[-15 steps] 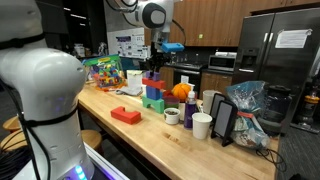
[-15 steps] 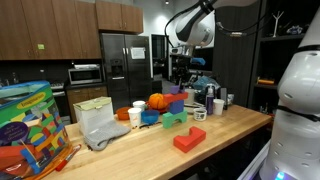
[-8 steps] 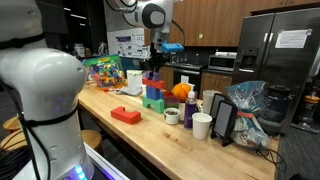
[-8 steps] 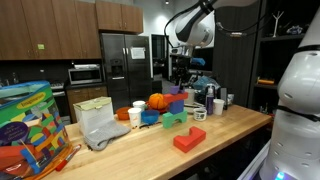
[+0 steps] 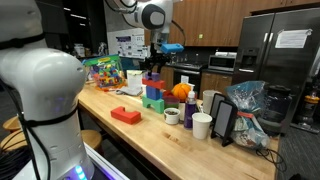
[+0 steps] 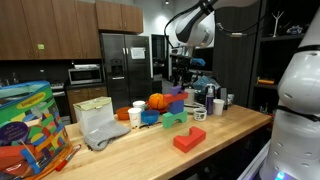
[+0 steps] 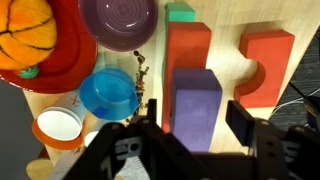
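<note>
- On the counter [image 5: 150, 140]: light butcher-block wood, running the length of both exterior views, cluttered down the middle.
- Room: kitchen-lab. Steel fridge [image 6: 120, 60], microwave [image 6: 85, 73] and dark wood cabinets [image 6: 50, 25] at the back.
- Loose on the wood: flat red block [image 6: 188, 139] near the front edge, white cup [image 5: 202, 125], crumpled plastic bag [image 6: 100, 125], toy box [image 6: 25, 125] at far left.
- Purple block [image 7: 197, 95]: matte box shape with square edges, lower centre of the wrist view, sitting on top of a long red block [image 7: 188, 45] lying flat.
- Around it: notched red block [image 7: 262, 65] to the right, green block [image 7: 181, 12] above, blue cup [image 7: 108, 92] to the left, purple bowl [image 7: 120, 22] at top, orange ball [image 7: 28, 35] in a red dish [image 7: 72, 62] at upper left.
- Gripper [image 7: 196, 118]: jaws spread, one finger each side of the purple block with a thin gap on both sides, not pinching it.
</note>
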Tool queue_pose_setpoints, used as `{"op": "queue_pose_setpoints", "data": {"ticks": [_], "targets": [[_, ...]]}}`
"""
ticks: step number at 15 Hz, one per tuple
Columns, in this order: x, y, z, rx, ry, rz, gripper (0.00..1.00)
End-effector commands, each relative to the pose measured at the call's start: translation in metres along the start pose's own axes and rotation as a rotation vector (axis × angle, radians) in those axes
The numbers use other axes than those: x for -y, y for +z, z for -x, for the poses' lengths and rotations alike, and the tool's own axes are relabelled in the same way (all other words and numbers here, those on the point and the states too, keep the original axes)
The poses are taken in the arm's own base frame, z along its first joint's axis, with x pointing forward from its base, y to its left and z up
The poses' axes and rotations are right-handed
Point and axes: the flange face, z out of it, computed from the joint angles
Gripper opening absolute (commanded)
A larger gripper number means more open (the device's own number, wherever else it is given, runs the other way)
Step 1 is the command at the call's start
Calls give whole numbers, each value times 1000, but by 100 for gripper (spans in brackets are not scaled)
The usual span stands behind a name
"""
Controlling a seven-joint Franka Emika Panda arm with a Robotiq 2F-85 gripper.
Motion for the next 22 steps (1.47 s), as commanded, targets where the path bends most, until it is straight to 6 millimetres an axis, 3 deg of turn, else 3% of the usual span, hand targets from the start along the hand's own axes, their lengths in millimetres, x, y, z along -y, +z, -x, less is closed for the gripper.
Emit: {"op": "queue_pose_setpoints", "data": {"ticks": [1,8,14,18,22], "targets": [[2,-4,0,-21,8,23,100],[5,-13,-5,-43,10,47,100],[22,-44,-27,-127,14,103,100],[48,-51,-44,-197,6,49,100],[84,-42,-56,-221,-35,1,100]]}}
